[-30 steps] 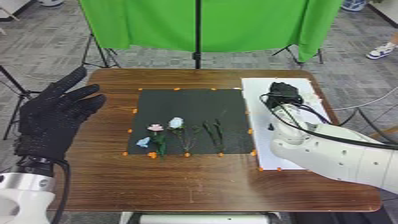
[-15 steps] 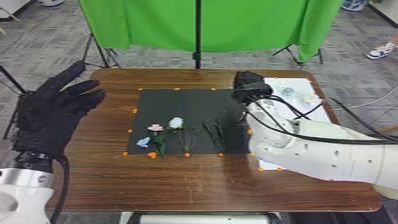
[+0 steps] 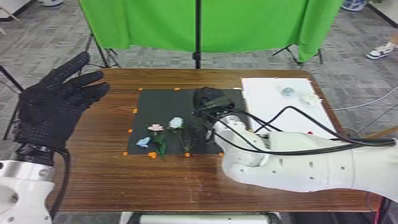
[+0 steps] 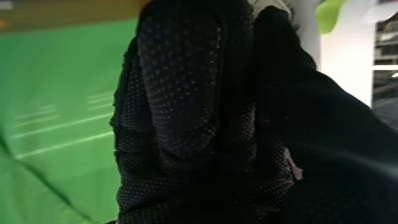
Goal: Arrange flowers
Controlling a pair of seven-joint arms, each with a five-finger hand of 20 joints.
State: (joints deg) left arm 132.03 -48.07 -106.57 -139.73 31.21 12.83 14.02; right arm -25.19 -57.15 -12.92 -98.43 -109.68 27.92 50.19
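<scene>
Placing looks like the step: right hand [image 3: 213, 103] over black mat [image 3: 167, 104], can't tell its grip. Next: lower gently, clear of white flower [image 3: 176, 122].

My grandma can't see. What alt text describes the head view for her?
A robot's right hand hovers over a dark mat on a brown wooden table, where a pink flower, a white flower and a blue flower lie. Its open left hand is at the left.

High head view looks down; close wrist view shares green curtain [image 3: 258, 30].
</scene>
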